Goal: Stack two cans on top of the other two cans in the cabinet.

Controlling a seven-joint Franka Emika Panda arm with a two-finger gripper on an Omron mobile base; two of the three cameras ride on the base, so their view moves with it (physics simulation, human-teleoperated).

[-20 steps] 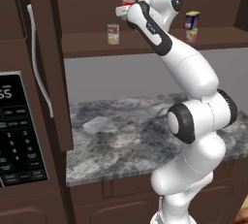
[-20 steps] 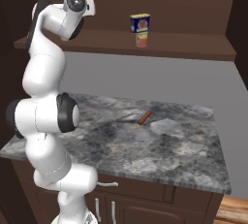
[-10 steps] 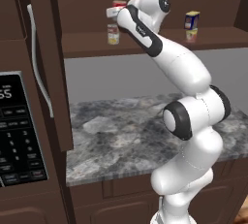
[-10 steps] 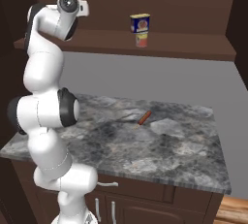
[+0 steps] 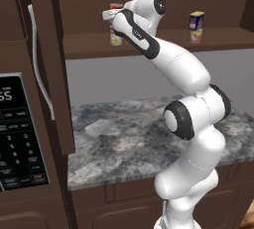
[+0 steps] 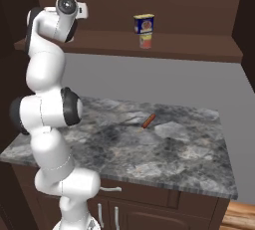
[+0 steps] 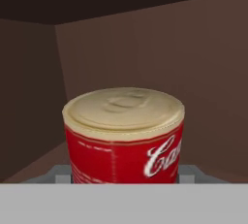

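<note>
My gripper (image 5: 110, 16) is shut on the red-and-white can (image 5: 116, 7), holding it high at the left end of the cabinet shelf (image 5: 163, 42). Directly beneath it stands the cream can with the red label (image 5: 115, 37); I cannot tell whether the two touch. In the hand view the held can (image 7: 125, 136) sits close between the jaws of the gripper (image 7: 124, 175), with the cabinet's brown back wall behind it. Further right, the blue tin (image 5: 197, 20) (image 6: 143, 24) rests on top of the small pale-yellow can (image 5: 196, 35) (image 6: 145, 41).
The cabinet door with its white bar handle (image 5: 38, 69) stands open to the left of the arm. Below it is a black keypad appliance (image 5: 20, 134). A grey stone counter (image 6: 169, 149) runs under the shelf, with a small orange-red item (image 6: 148, 120) lying on it.
The gripper has carried the red-and-white can a little to the left and slightly down, bringing it over the cream can. The blue tin and the pale-yellow can have not moved.
</note>
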